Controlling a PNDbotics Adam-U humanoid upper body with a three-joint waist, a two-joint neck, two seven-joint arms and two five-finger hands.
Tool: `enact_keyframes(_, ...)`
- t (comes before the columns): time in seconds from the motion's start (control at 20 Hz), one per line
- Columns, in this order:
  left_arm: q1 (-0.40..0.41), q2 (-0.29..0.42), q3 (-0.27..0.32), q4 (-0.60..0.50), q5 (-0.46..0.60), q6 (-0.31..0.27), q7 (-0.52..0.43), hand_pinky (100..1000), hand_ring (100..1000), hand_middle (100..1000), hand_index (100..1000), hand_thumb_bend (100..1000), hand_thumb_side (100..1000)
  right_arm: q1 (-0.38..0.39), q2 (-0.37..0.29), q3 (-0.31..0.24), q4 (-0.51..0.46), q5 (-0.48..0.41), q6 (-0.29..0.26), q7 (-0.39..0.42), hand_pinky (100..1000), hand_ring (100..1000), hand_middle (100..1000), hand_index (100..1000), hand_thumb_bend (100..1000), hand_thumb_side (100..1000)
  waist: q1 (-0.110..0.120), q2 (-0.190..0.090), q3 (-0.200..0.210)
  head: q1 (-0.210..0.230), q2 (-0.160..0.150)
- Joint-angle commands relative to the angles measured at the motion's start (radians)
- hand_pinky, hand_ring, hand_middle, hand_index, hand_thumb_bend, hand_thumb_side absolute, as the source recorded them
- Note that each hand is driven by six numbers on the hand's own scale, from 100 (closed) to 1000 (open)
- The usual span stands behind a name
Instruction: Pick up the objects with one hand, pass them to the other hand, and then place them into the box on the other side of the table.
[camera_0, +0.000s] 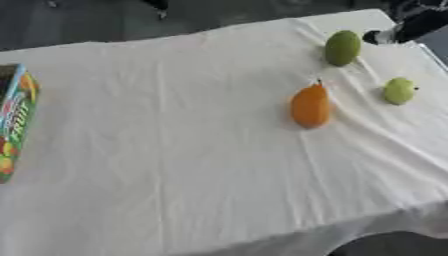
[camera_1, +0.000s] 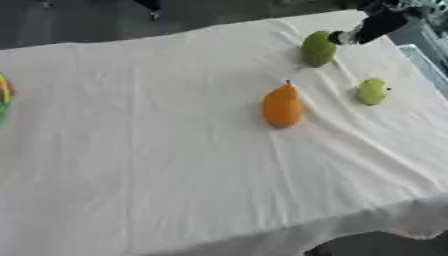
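Observation:
Three fruits lie on the right half of the white cloth. An orange pear-shaped fruit (camera_0: 311, 106) with a dark stem is nearest the middle. A dark green oblong fruit (camera_0: 342, 48) lies at the far right, and a small light green round fruit (camera_0: 399, 90) lies near the right edge. My right hand (camera_1: 372, 27), black with a pale tip, comes in from the upper right corner and sits just right of the oblong green fruit, well above the table and not touching it. A colourful box (camera_0: 16, 120) stands at the left edge of the table. My left hand does not show.
The white cloth (camera_0: 175, 160) covers the whole table and is creased around the fruits. The cloth's front edge runs along the bottom right, with a dark shape (camera_0: 394, 245) below it. Dark floor lies beyond the far edge.

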Motion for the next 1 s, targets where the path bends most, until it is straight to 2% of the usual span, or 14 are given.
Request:
enact_keyframes(0.05,-0.013,0.045,0.002,-0.01,-0.004,-0.001,-0.004,724,813,838,900,789,580,-0.001,-0.068,-0.034,0.021,0.028,-0.017,0.024,886,873,865,912,489,221,-0.004,-0.013,-0.002,-0.013,0.002)
enact_keyframes(0.2,-0.014,0.047,0.002,-0.01,-0.005,0.0,-0.006,724,813,838,900,789,580,0.004,-0.076,-0.041,0.029,0.035,-0.026,0.03,886,873,865,912,489,221,-0.004,-0.013,-0.002,-0.017,0.001)
enact_keyframes(0.25,-0.014,0.047,0.002,-0.01,-0.005,0.0,-0.006,723,813,837,899,789,580,0.009,-0.082,-0.041,0.036,0.043,-0.024,0.033,888,874,866,910,511,181,-0.004,-0.013,-0.003,-0.023,0.001)
enact_keyframes(0.65,-0.012,0.051,0.004,-0.009,-0.003,0.0,-0.005,723,813,837,899,784,577,0.073,-0.108,-0.06,0.077,0.079,-0.032,0.052,888,869,854,889,510,174,-0.004,-0.01,-0.005,-0.056,-0.002)
enact_keyframes(1.0,-0.01,0.05,0.005,-0.006,-0.002,0.001,-0.004,722,813,837,899,780,576,0.123,-0.104,-0.068,0.111,0.077,-0.035,0.052,885,859,841,871,504,167,-0.002,-0.007,-0.008,-0.06,-0.003)
